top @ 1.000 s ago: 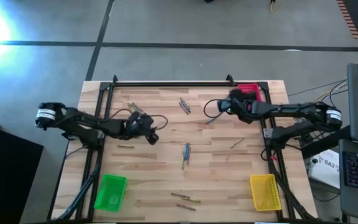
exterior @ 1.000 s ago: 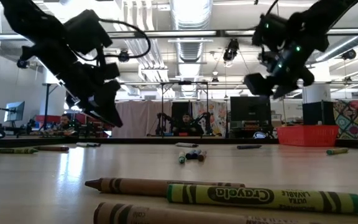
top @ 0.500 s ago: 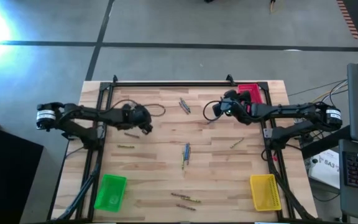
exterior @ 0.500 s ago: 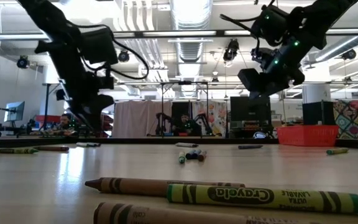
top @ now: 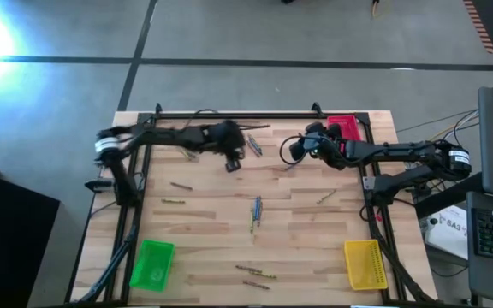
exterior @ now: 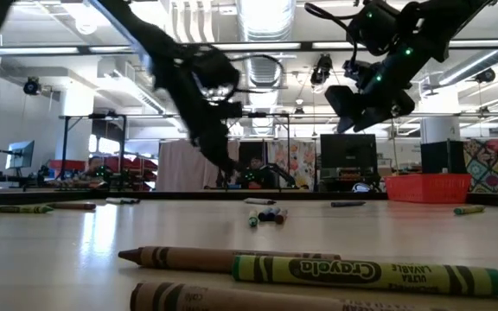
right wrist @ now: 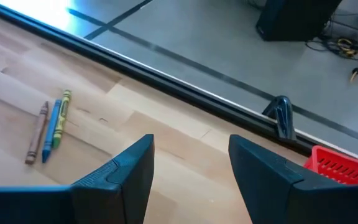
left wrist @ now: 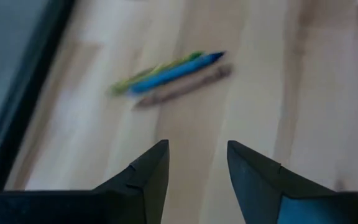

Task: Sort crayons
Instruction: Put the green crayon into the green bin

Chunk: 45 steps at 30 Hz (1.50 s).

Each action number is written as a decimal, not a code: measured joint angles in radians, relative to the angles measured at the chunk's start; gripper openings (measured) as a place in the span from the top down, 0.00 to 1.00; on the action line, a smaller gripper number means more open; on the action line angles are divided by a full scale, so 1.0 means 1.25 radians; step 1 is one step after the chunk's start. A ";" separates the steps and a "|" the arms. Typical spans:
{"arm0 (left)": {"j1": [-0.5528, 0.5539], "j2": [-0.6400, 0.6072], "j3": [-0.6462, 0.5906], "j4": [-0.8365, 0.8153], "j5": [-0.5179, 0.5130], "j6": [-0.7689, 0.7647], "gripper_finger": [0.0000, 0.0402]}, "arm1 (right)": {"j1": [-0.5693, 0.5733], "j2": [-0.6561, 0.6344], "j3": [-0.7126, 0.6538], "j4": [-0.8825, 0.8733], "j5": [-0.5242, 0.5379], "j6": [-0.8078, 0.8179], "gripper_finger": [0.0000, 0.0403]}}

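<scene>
Several crayons lie flat on the wooden table [top: 221, 239]. A green, a blue and a brown one lie side by side near the far edge [top: 252, 145]; they also show in the left wrist view [left wrist: 173, 78] and the right wrist view [right wrist: 48, 124]. Others lie at the centre [top: 255, 212], at the left [top: 174, 202], at the right [top: 326, 197] and near the front [top: 255, 274]. My left gripper [top: 234, 160] is open and empty, just left of the far group [left wrist: 194, 162]. My right gripper [top: 294, 151] is open and empty in the air, right of that group [right wrist: 188, 162].
A green tray [top: 152, 263] stands at the front left, a yellow tray [top: 365, 263] at the front right and a red tray [top: 345, 127] at the far right corner. A black rail [top: 238, 115] runs along the far edge. Brown and green crayons [exterior: 318, 268] lie close to the low camera.
My left gripper has swung fast from the table's left part toward the far edge and the right, ending beside the far crayon group. My right gripper has drifted a little toward the left. No crayon has moved.
</scene>
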 joint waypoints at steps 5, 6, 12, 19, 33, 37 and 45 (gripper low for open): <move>0.007 0.156 0.203 -0.159 0.048 0.140 0.69 | 0.000 -0.001 0.000 -0.026 -0.009 -0.030 0.51; 0.008 0.181 0.238 -0.186 0.050 0.165 0.70 | 0.000 -0.002 0.000 -0.038 -0.009 -0.031 0.51; 0.013 0.286 0.400 -0.278 0.051 0.216 0.77 | 0.000 -0.024 0.000 -0.097 0.005 -0.038 0.51; 0.014 0.314 0.461 -0.312 0.114 0.197 0.80 | -0.003 -0.037 0.000 -0.115 0.007 -0.056 0.51; 0.050 0.127 0.152 -0.219 0.201 0.067 0.80 | -0.037 0.008 -0.015 -0.096 -0.226 -0.020 0.51; 0.063 0.006 -0.035 -0.049 0.191 -0.024 0.80 | -0.043 0.064 -0.015 -0.089 -0.244 -0.014 0.51; 0.046 -0.205 -0.324 0.267 0.116 -0.229 0.80 | -0.088 0.235 0.024 -0.050 -0.320 -0.024 0.51</move>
